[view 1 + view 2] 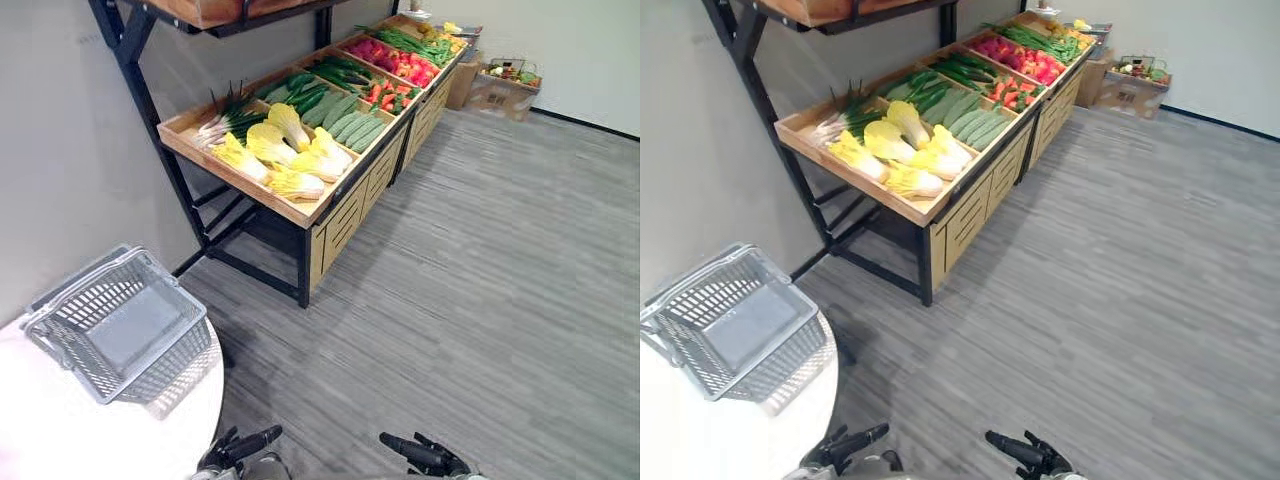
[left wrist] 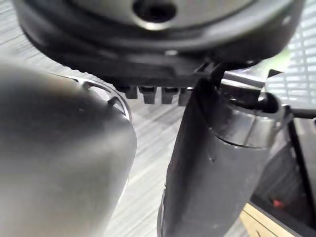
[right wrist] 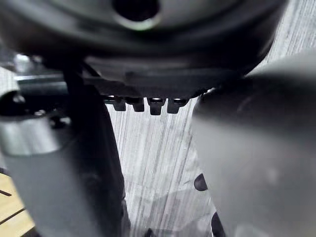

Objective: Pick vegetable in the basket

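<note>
A grey wire basket stands empty on a white round table at my left. Beyond it a long wooden produce stand runs along the wall. Its nearest tray holds yellow-white cabbages and green onions; cucumbers, red peppers and green beans fill the trays farther back. My left hand and right hand hang low at the bottom edge over the floor, far from the stand. Both hold nothing, with fingers relaxed.
Grey plank floor stretches wide to the right of the stand. A cardboard box with a small basket of produce on it sits against the far wall. A dark-framed upper shelf overhangs the stand's near end.
</note>
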Controlling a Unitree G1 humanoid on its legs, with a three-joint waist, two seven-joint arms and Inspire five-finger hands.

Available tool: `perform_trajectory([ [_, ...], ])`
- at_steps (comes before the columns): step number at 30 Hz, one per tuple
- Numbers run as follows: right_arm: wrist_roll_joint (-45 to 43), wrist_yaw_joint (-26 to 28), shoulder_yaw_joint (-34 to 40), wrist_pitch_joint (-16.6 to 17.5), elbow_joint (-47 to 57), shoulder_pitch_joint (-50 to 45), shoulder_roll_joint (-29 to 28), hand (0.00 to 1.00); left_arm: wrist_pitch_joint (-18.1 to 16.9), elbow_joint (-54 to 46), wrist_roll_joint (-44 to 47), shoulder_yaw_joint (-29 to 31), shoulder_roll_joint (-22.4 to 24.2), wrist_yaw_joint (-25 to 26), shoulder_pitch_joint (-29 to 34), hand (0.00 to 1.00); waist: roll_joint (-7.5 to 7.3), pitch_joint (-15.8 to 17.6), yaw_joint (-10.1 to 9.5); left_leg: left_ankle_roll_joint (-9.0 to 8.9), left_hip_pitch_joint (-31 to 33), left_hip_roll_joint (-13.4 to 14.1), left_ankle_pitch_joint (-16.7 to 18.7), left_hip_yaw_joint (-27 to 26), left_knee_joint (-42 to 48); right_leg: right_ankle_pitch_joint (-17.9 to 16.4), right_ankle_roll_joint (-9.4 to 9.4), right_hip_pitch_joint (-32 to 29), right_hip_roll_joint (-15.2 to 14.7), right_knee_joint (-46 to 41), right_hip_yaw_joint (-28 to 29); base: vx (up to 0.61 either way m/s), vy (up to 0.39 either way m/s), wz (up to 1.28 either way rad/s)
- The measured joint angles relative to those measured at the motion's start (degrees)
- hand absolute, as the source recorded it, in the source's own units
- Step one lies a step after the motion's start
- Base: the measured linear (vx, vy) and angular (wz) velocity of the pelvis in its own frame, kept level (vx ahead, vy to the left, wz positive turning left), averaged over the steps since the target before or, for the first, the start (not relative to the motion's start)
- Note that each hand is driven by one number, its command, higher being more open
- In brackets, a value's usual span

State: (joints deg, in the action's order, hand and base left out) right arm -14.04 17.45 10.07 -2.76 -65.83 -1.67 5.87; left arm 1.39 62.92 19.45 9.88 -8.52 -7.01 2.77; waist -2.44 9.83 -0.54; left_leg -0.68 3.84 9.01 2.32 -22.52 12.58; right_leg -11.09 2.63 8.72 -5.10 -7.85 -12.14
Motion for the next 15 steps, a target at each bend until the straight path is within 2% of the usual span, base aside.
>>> perform_trajectory([
  [1, -0.1, 0.1, 0.0, 0.0, 0.0, -0.1, -0.2, 1.00, 0.5, 0.5, 0.0, -0.1, -0.2, 0.1, -0.4, 1.00, -0.31, 0.1, 0.02, -0.01, -0.9, -0.9, -0.4, -0.1, -1.3, 0.3, -0.15, 0.2, 0.1, 1.8, -0.1, 0.18, -0.020, 0.34],
  [2, -0.2, 0.1, 0.1, 0.0, 0.1, -0.5, -0.4, 1.00, 1.0, 1.2, -0.2, -0.6, -0.4, 0.4, -1.0, 1.00, -0.74, 0.2, 0.37, 0.03, -2.0, -2.7, -1.0, -0.2, -3.1, 2.3, -0.15, 0.2, 0.0, 3.3, -0.2, 0.08, -0.020, 0.49],
  [3, -1.6, 0.0, 0.7, 0.4, 0.2, -0.8, -0.2, 1.00, 1.8, 2.0, -1.7, -2.3, 0.0, 0.6, -1.5, 1.00, -0.09, -0.2, 1.46, 0.12, -2.8, -3.6, -2.1, -0.9, -5.6, 2.3, 0.54, 1.4, -1.1, 2.9, -1.6, 0.12, 0.013, 0.52],
  [5, -2.0, 0.1, 2.4, 0.5, 0.4, -1.3, 0.1, 1.00, 2.4, 2.0, -2.2, -4.5, 0.5, 0.4, -1.6, 1.00, 0.66, -0.8, 1.91, 0.07, -4.0, -4.2, -3.6, -4.3, -9.5, 2.3, 0.62, 0.9, -1.3, 2.7, -2.9, 0.16, 0.038, 0.32],
  [6, -1.9, 0.0, 2.7, 0.5, 0.4, -1.3, 0.1, 1.00, 2.7, 2.1, -2.1, -4.9, 0.4, 0.4, -1.7, 1.00, 0.99, -0.9, 2.03, -0.40, -5.2, -4.9, -5.5, -5.0, -12.6, 2.3, 0.64, 0.8, -1.3, 2.6, -3.6, 0.12, 0.014, 0.13],
  [8, -1.8, -0.2, 2.9, 0.7, 0.5, -1.4, -0.2, 1.00, 2.9, 2.1, -1.9, -5.9, 0.3, 0.4, -1.7, 1.00, 0.87, -0.9, 2.52, -1.11, -6.8, -5.6, -8.4, -5.0, -17.4, 2.3, 0.64, 0.7, -0.8, 2.5, -4.7, 0.06, -0.001, 0.24],
  [11, -1.6, -0.4, 3.0, 0.6, 0.3, -1.6, -0.6, 1.00, 2.3, 2.0, -0.9, -8.9, -0.9, 0.5, -1.8, 1.00, 0.05, -0.5, 2.65, -1.45, -7.4, -5.4, -8.7, -4.6, -17.7, 2.3, 0.70, 1.7, -0.6, 0.6, -7.5, 0.02, -0.016, 0.41],
  [15, 1.9, -0.2, 3.5, 0.7, 0.3, -1.6, -0.9, 1.00, 0.5, 1.5, 2.6, -9.4, -0.9, 1.8, -1.1, 1.00, -0.77, -0.2, 2.53, -1.38, -7.4, -6.2, -8.7, -2.3, -18.0, 2.3, 0.73, 2.0, -1.3, -4.1, -12.5, 0.01, 0.027, 0.60],
])
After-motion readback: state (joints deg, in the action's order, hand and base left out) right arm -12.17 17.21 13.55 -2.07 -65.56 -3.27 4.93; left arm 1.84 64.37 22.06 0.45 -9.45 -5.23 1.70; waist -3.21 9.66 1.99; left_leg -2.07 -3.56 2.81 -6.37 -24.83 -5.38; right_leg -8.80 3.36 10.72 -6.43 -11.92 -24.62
